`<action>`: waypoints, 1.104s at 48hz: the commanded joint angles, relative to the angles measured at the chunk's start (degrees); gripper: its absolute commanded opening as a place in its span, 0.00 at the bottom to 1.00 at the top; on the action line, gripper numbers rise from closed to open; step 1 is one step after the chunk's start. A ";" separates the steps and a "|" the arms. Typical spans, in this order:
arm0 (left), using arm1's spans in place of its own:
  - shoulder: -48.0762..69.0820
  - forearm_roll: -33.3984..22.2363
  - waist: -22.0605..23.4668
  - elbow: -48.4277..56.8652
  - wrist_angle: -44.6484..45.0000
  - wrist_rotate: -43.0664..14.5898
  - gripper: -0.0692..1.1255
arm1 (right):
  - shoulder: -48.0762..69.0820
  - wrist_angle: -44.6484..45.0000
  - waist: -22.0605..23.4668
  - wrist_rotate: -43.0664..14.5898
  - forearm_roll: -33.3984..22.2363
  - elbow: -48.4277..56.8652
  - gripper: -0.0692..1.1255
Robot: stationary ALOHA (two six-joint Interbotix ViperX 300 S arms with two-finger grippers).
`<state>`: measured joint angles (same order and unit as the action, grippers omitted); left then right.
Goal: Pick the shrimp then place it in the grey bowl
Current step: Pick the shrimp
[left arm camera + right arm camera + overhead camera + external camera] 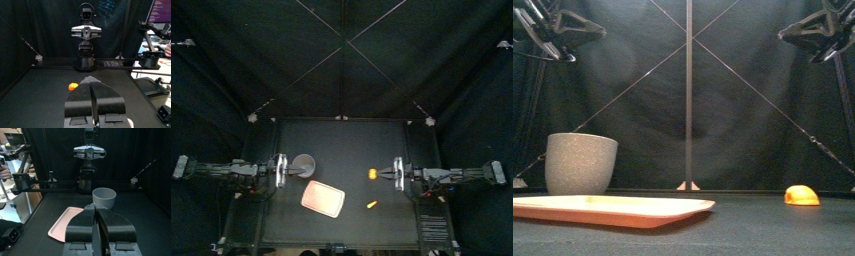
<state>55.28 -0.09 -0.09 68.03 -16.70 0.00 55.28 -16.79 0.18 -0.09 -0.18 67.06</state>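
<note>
Claws: left claw [93,82] and right claw [98,210] both pinched closed, empty, at tabletop sides.
Pink tray [323,198]: front-left, skip.
Grey bowl [303,165]: upright beside left claw.
Shrimp [374,173]: we judge it the orange one beside right claw; open wide, descend centred.
Views: top shows second orange bit [372,204] nearer front; front shows one.
</note>
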 commanded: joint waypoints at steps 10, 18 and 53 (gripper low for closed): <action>-1.14 -0.35 0.70 -2.81 7.12 0.18 0.16 | -4.83 14.24 -3.43 -0.70 0.09 -3.08 0.11; -1.14 -0.35 0.70 -2.90 7.65 0.18 0.16 | -8.70 26.02 -6.77 -0.79 0.35 -6.06 0.12; -1.14 -2.37 0.09 -0.97 6.59 0.18 0.16 | -28.04 21.71 -14.06 -0.97 3.60 -8.70 0.73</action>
<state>54.40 -2.29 0.09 67.76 -9.58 0.26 28.92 6.06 -13.62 -0.97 3.08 60.03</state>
